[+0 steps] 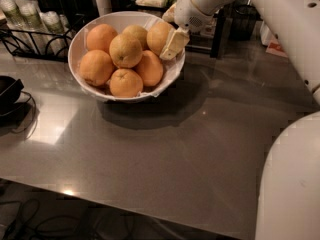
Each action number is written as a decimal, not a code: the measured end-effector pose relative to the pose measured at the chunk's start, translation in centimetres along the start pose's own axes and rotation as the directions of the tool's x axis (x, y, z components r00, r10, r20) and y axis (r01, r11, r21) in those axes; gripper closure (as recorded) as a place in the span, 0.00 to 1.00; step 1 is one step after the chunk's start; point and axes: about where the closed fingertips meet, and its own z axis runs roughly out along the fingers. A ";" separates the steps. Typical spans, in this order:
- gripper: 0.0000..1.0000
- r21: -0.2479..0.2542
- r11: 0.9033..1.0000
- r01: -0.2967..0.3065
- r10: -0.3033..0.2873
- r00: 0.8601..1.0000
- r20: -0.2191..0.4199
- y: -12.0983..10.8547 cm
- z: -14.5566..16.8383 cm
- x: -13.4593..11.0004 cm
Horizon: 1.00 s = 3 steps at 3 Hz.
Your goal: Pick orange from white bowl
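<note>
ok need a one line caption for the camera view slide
Robot gripper at the right rim of the white bowl, beside the rear right orange, on a grey table.

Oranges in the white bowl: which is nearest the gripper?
The back-right orange, by the white bowl's rim. The gripper sits right beside it; the other oranges lie further left.

- Grey glossy worktop [165, 149], with a patch of light on its left side.
- The white bowl [131, 95] stands on it towards the back.
- A black wire rack [30, 40] is back left, and a black object [7, 91] is at the left edge.
- The tool [174, 44] sits over the bowl's right rim.
</note>
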 end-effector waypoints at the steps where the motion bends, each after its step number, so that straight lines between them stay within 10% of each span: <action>1: 0.70 -0.002 1.000 -0.001 0.001 1.000 -0.001 0.0 0.1 0.1; 3: 1.00 0.013 1.000 0.010 -0.010 1.000 0.009 -0.3 -0.7 -0.6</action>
